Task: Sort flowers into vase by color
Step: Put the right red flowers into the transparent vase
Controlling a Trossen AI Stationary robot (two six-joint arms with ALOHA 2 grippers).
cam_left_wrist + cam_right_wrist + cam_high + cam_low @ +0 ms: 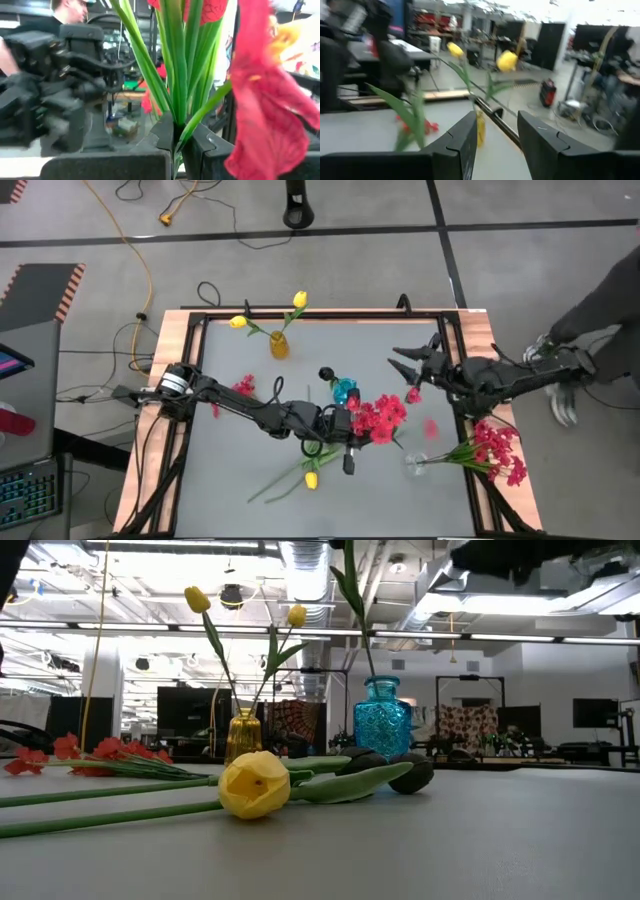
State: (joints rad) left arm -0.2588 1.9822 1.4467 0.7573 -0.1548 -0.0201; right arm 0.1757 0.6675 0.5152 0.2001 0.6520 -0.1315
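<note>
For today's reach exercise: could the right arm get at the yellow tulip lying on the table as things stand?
Probably not easily. The yellow tulip lies under the left gripper, which is shut on a red flower spray; the open right gripper sits across the table.

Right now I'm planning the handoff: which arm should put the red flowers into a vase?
Left. Its gripper is already shut on the red flowers; the right gripper hangs open and empty.

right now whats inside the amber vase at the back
Two yellow tulips stand in the amber vase, their green stems spreading apart above its neck. The stem ends inside the glass cannot be made out.
</note>
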